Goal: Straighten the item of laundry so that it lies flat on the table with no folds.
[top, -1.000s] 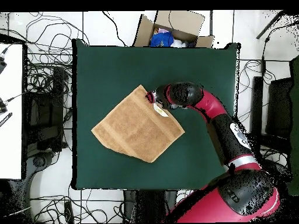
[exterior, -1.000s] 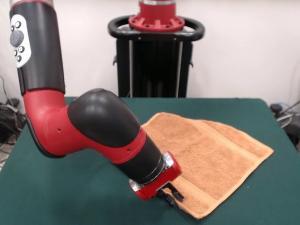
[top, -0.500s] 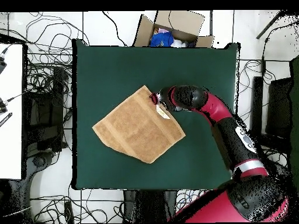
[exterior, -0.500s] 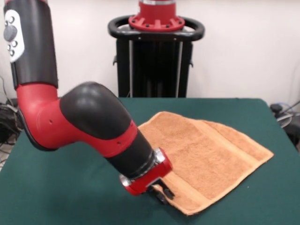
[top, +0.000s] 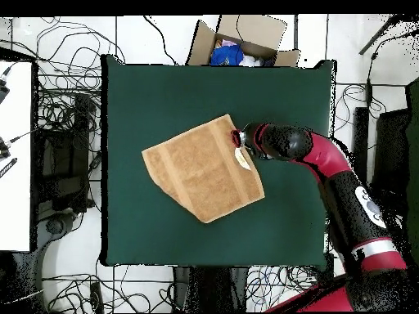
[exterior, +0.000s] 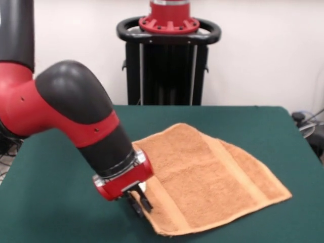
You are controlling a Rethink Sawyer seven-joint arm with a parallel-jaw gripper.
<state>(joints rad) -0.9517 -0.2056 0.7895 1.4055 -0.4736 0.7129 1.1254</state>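
1. Dragged sideways since the earlier pictures, the hand towel (exterior: 205, 182) now has its gripped corner farther left in the front view, and the whole cloth has turned with it; the arm (exterior: 66, 111) has swung leftward too.
2. Nearest the front camera, the gripper (exterior: 137, 201) is pressed down at the towel's near-left corner, close to the worktop's (exterior: 50, 212) near edge; its dark fingers (exterior: 144, 202) appear pinched together on the towel's edge.
3. From that corner a woven band stripe (exterior: 167, 202) runs along the towel's near end, parallel to the hem.
4. Farther back the orange-tan terry cloth spreads flat in the middle of the green worktop, lying at an angle to its edges, with one corner pointing toward the right edge.
5. On the right part a second layer shows as a step in the cloth (exterior: 238, 167), so a fold is still there.
6. From overhead, the towel (top: 200, 168) sits near the worktop's (top: 147, 90) centre, well apart from all four edges, and a small white care tag (top: 243, 159) shows just beside the gripper (top: 236, 139).
7. Beyond the worktop's far edge in the front view stands the black pedestal (exterior: 167, 66).
8. Overhead, an open cardboard box (top: 241, 37) lies on the floor just off one worktop edge.
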